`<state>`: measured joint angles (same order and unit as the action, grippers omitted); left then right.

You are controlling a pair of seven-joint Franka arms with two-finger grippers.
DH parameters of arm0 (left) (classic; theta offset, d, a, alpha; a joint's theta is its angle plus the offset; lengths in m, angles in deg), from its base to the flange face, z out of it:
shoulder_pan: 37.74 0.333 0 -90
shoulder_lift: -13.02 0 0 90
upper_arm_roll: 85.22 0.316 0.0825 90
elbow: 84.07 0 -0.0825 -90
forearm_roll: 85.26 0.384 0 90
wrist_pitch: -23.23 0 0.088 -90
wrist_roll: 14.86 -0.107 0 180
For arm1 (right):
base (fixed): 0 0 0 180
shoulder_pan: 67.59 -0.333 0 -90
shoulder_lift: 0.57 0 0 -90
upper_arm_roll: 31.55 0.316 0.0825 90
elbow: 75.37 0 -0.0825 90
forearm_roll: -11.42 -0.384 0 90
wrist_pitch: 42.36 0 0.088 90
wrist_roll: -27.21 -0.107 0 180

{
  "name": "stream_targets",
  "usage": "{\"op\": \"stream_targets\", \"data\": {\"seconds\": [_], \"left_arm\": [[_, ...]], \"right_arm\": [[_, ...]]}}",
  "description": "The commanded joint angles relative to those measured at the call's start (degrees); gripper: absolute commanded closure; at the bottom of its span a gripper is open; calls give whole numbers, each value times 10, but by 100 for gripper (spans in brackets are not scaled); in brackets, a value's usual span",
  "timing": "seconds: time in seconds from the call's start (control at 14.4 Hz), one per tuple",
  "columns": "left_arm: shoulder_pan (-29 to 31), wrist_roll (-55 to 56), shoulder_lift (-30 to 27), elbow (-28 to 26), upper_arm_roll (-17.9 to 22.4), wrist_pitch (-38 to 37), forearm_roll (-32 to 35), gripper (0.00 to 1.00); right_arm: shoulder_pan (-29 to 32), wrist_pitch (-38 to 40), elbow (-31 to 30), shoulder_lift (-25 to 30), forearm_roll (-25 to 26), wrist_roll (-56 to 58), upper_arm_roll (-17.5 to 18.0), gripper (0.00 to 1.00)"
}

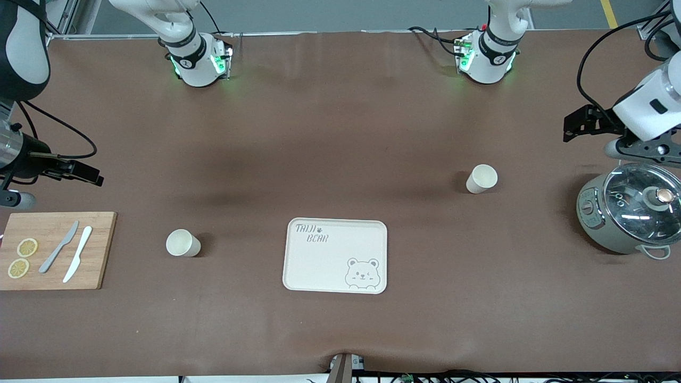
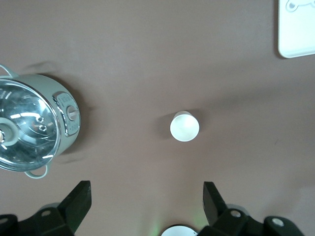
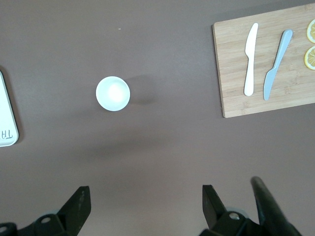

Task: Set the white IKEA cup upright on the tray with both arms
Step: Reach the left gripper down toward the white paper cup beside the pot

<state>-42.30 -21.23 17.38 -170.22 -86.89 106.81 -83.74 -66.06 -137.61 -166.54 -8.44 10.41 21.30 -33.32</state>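
Note:
The cream bear tray [image 1: 319, 260] lies flat at the table's middle, nearer the front camera. One white cup [image 1: 182, 243] stands upright beside it toward the right arm's end; it also shows in the right wrist view [image 3: 112, 93]. A second white cup [image 1: 481, 178] stands upright toward the left arm's end, farther from the camera; it also shows in the left wrist view [image 2: 184, 126]. My left gripper [image 1: 572, 127] hangs open and empty in the air beside the cooker [image 2: 147, 201]. My right gripper [image 1: 96, 178] hangs open and empty above the board's end of the table [image 3: 146, 204].
A wooden cutting board [image 1: 101, 250] with two knives and lemon slices lies at the right arm's end. A grey rice cooker [image 1: 590, 213] with a glass lid stands at the left arm's end. A tray corner [image 2: 297, 29] shows in the left wrist view.

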Motion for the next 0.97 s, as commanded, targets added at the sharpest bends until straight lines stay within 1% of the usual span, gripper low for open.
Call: {"op": "stream_targets", "data": {"seconds": [0.0, 0.21, 0.28, 0.35, 0.49, 0.63, 0.9], "left_arm": [[5, -8, -62, -127, -4, 82, 6, 0], [6, -8, -132, -283, -4, 203, 6, 0], [6, -8, -145, -322, -4, 233, 6, 0], [5, -8, -152, -350, -4, 255, 6, 0], [5, -8, -147, -382, -4, 281, 6, 0], [5, -8, -151, -433, -8, 348, 6, 0], [5, -1, -133, -522, -9, 500, 5, 0]], "right_arm": [[-3, 2, 2, -1, -1, -8, -1, 0], [-4, 1, 1, -1, -2, -8, -1, 0], [-4, 1, 1, -1, -2, -8, -1, 0], [-4, 0, 1, -2, -3, -8, -1, 0], [-5, -1, 1, -2, -4, -8, -1, 0], [-5, -3, 0, -2, -4, -8, -1, 0], [-5, -8, -1, -7, -5, -8, -1, 0]]}}
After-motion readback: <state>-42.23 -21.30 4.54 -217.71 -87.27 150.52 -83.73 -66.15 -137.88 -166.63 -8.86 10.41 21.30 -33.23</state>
